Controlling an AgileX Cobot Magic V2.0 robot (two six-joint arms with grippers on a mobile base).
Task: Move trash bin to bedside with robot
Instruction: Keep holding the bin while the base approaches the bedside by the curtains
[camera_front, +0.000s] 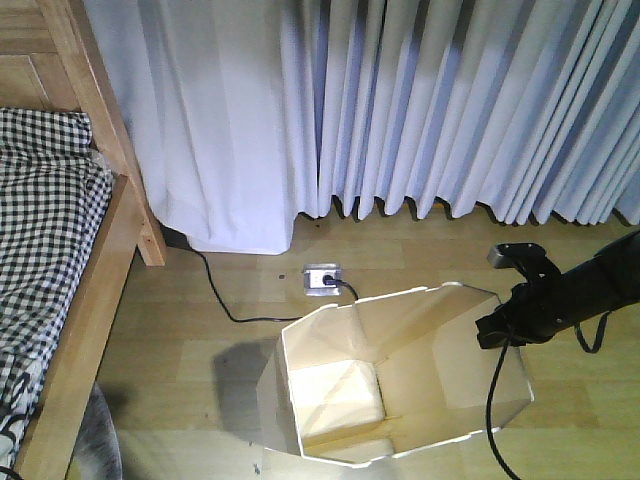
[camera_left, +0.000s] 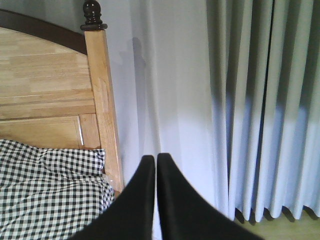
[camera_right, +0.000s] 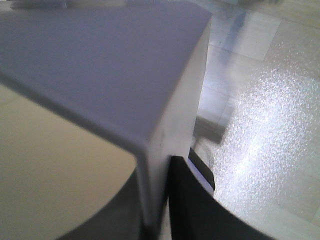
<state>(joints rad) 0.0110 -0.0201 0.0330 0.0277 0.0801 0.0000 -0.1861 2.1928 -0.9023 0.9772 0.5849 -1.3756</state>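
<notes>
**Ana:** Where was the trash bin (camera_front: 440, 350)?

**Ben:** Held above the wooden floor (camera_front: 200, 300), right of the bed (camera_front: 95, 300), with a strip of bare floor between them. It was not touching the frame. The curtains (camera_front: 420, 100) hung behind it, and a floor socket (camera_front: 322, 280) with a black cable (camera_front: 225, 300) lay just beyond its far rim.

**Ana:** Which way did it point?

**Ben:** Mouth up, towards the front camera, so the cream inside and the base showed. It looked tipped. The base sat towards the bed side and the mouth leaned towards the right arm, leaving the outer left wall in sight. The long side of its mouth seemed to run roughly across the front view, from the bed side to the arm side.

**Ana:** And the right gripper (camera_front: 497, 330)?

**Ben:** It sat at the bin's right wall. In the wrist view the thin white wall stood on edge between its two dark fingers (camera_right: 192, 205), one inside and one outside, clenched on the plastic.

**Ana:** The left gripper (camera_left: 155, 159)?

**Ben:** It was pressed closed on nothing, held in the air. It aimed at the curtain beside the bedpost (camera_left: 102, 100), above the gingham bedding (camera_left: 45, 195).
</notes>
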